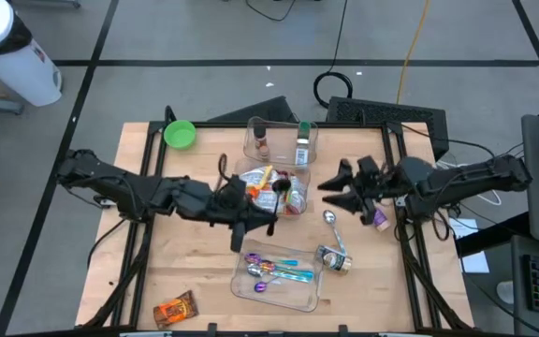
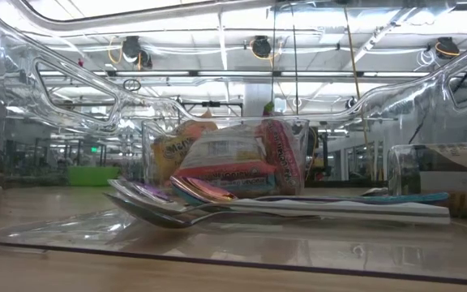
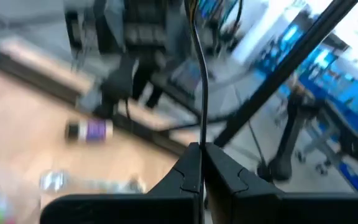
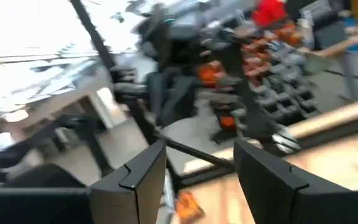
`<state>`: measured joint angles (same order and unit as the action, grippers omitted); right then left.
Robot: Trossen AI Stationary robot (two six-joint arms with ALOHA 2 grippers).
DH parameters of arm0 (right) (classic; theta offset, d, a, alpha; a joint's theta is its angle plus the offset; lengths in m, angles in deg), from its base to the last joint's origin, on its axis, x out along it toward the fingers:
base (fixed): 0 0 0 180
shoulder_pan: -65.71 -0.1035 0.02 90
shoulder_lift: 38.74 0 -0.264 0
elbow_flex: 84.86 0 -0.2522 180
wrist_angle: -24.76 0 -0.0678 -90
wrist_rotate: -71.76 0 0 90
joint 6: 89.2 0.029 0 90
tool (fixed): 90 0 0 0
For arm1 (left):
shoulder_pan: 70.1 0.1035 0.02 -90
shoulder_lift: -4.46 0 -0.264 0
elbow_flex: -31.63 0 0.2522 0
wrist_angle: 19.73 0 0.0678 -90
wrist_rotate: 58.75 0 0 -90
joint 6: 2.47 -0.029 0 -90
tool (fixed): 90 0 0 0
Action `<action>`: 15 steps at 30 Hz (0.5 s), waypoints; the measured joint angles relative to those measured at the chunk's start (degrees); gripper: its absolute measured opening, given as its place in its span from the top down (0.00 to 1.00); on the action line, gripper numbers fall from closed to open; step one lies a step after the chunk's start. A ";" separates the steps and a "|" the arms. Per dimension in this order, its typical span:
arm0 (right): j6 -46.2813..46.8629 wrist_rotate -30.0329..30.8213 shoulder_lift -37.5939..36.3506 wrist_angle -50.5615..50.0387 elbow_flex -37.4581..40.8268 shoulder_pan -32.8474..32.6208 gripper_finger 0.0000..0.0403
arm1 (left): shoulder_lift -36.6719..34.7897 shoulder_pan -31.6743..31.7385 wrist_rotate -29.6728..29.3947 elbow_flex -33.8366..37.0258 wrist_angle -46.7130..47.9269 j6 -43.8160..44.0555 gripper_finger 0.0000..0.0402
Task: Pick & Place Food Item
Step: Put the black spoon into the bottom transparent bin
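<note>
A wooden table seen from above carries two dark robot arms reaching toward its middle. The left gripper sits just beside a clear container of food packets, with its fingers closed on the handle of a black ladle. In the left wrist view the ladle's thin black handle runs straight up from the closed fingertips. The black ladle is held in the air above the table by this gripper.

The right gripper hovers on the opposite side of the same container, near it but apart. Its fingers stand parted with only air between them, grasping nothing.

Beyond the left gripper, a second clear container holds two upright bottles. Closer to the table's front edge, past the left gripper, a clear tray holds coloured spoons. A metal spoon and a small jar lie just below the right gripper, and a small purple bottle lies beside that arm's wrist. A green bowl rests near the far left corner, well apart from both grippers. An orange snack packet lies alone near the front left edge.

The low view looks through the clear tray wall at the spoons, with the packed food container behind them.
</note>
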<state>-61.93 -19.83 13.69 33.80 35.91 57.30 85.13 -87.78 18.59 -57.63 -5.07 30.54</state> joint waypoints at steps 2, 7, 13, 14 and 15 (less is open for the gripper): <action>-1.58 0.24 2.52 4.83 -0.02 -2.07 0.55 | 0.04 0.99 0.48 0.00 -3.11 -1.61 0.99; -2.70 4.37 8.45 14.20 0.00 -5.19 0.55 | 0.02 3.35 1.08 0.00 -6.38 -3.13 0.99; -2.01 5.20 13.98 22.27 0.00 -5.46 0.55 | 2.82 5.93 3.32 -0.04 -9.60 -1.96 0.99; -1.40 5.96 14.43 22.42 0.00 -5.46 0.55 | 3.76 6.33 3.98 -0.04 -11.15 -1.74 0.99; -1.01 6.19 14.76 22.28 0.00 -5.46 0.55 | 4.34 6.67 4.39 -0.04 -11.39 -1.39 0.99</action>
<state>-62.95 -13.64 28.45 56.08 35.91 51.84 89.47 -81.11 22.98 -57.68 -16.46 29.15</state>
